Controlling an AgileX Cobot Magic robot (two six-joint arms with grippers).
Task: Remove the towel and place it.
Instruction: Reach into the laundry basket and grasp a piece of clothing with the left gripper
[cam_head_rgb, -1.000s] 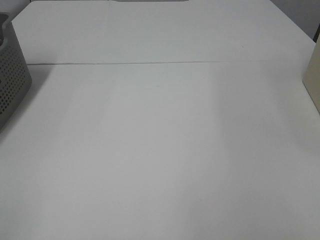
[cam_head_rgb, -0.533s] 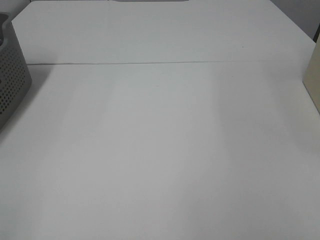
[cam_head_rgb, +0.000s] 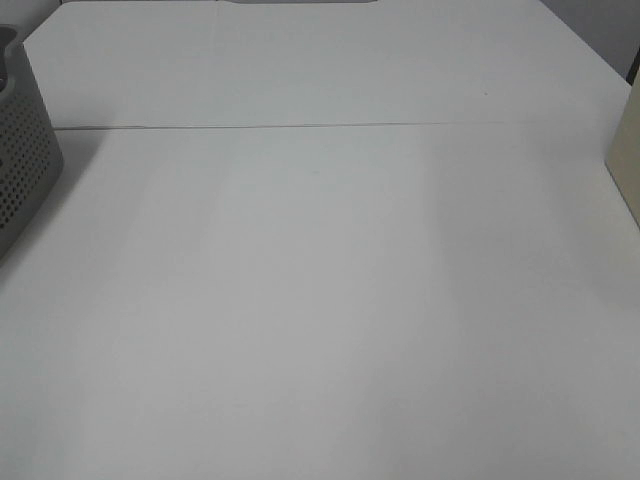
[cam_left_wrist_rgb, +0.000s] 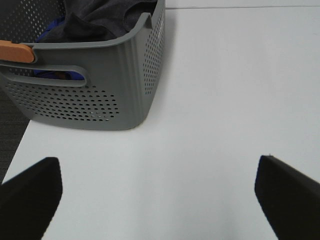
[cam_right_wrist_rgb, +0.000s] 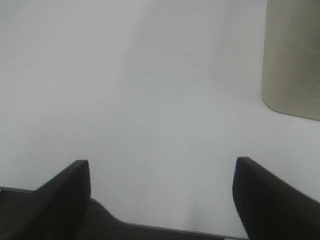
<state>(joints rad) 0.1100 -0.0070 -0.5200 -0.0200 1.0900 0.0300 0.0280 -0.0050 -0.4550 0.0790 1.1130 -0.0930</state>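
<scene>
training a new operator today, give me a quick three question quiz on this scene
1. True or false: the towel lies inside the grey basket.
2. The left gripper is: A) open, holding nothing; B) shut on the towel; C) shut on the basket's handle.
3. Fill in: in the high view, the grey basket shows at the ___ edge.

Key: 1 true; 2 A; 3 left.

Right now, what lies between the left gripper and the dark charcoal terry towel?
In the left wrist view, ahead of the left gripper: bare white table, then the near wall of the grey perforated plastic basket; the towel lies bunched inside.
</scene>
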